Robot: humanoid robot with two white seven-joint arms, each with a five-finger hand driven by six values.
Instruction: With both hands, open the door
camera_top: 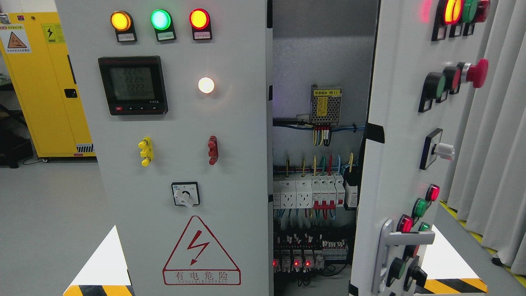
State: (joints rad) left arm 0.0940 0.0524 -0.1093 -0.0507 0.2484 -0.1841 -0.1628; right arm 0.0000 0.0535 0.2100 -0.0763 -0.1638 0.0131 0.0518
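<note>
While neither robot hand shows, the right door (394,164) stands swung open.

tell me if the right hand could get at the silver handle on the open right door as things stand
Probably yes: the silver handle faces out with nothing in front of it on the right door. No hand is in view, though, so reach is unconfirmed.

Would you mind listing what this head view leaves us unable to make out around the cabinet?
- Both robot hands: outside the head view.
- Left door hinges and handle: none shows.
- Right door top lamps: cut by the upper edge.
- Lamp labels and meter digits: too small.
- Cabinet interior sides: hidden behind both doors.
- Lower breakers: dark, crowded.
</note>
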